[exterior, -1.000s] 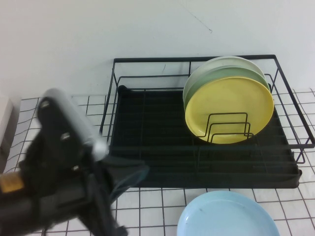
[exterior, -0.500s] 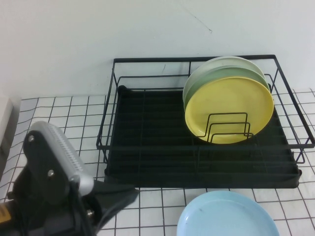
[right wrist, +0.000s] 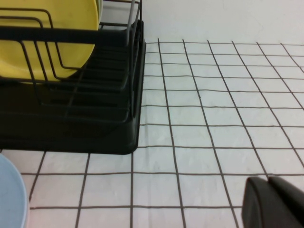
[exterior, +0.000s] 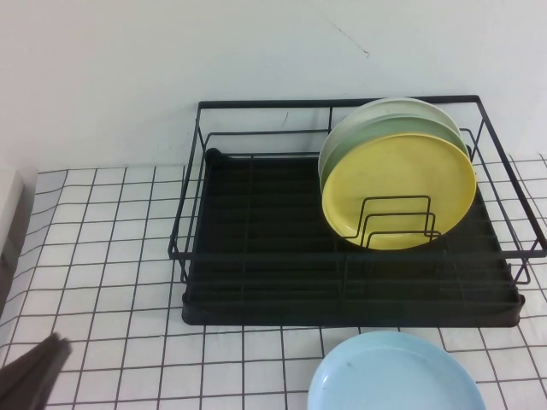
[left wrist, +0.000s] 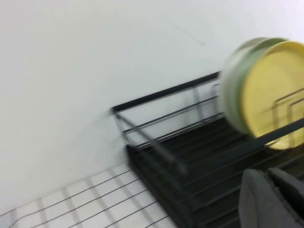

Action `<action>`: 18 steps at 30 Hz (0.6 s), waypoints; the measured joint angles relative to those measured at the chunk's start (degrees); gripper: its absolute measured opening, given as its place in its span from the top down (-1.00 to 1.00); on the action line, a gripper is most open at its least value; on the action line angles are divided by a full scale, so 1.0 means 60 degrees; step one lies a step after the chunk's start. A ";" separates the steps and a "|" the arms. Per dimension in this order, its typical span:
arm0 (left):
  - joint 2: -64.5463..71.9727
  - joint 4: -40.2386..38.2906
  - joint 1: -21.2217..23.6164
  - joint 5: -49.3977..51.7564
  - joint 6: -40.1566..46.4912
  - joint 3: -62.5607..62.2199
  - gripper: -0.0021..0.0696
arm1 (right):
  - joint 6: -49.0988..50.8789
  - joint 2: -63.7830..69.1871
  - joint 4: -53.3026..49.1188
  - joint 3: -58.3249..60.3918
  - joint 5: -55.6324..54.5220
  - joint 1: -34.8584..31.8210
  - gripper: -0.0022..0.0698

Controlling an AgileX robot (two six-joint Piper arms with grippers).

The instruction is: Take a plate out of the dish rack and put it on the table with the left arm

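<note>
- The left gripper (exterior: 34, 371) shows only as a dark tip at the lower left corner of the high view, high over the table (exterior: 102, 256), with nothing in it; its fingers (left wrist: 273, 199) are pressed together, as the left wrist view shows them side by side with no gap.
- The table is a white cloth with a thin black grid, bare on its left part.
- The dish rack (exterior: 256, 107) stands at the middle and right of the table, against the white wall (exterior: 171, 60); its black tray base fills the wire frame.
- The left part of the rack holds no plates (only bare wire and tray).
- In the rack's right part three plates stand on edge, leaning among the upright dividers: a yellow plate (exterior: 397, 188) in front, a green plate (exterior: 376, 132) just behind it, a pale grey plate (exterior: 385, 107) at the back, close together.
- The plate (exterior: 397, 376), light sky-blue, lies flat on the table just in front of the rack's right half, cut off by the lower edge of the high view, well apart from the left gripper.
- The right gripper (right wrist: 275, 202) appears only in its own wrist view, as a dark shape low over the cloth to the right of the rack; its fingers are closed, with nothing between them.
</note>
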 joint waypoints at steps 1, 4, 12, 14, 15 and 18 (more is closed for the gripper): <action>-0.0323 0.0250 0.0342 -0.0151 -0.0292 0.0329 0.94 | 0.0000 0.0000 0.0000 0.0000 0.0000 0.0000 0.94; -0.1164 0.0468 0.1321 -0.0102 -0.0686 0.0951 0.94 | 0.0000 0.0000 0.0000 0.0000 0.0000 0.0000 0.94; -0.2859 0.0810 0.3995 0.1850 -0.0829 0.1014 0.95 | 0.0000 0.0000 0.0000 0.0000 0.0000 0.0000 0.94; -0.3088 0.0843 0.4573 0.2569 -0.0880 0.1014 0.95 | 0.0000 0.0000 0.0000 0.0000 0.0000 0.0000 0.94; -0.3105 0.0866 0.4837 0.2894 -0.0931 0.1014 0.95 | 0.0000 0.0000 0.0000 0.0000 0.0000 0.0000 0.94; -0.3140 0.0881 0.5302 0.3541 -0.1043 0.1014 0.95 | 0.0000 0.0000 0.0000 0.0000 0.0000 0.0000 0.94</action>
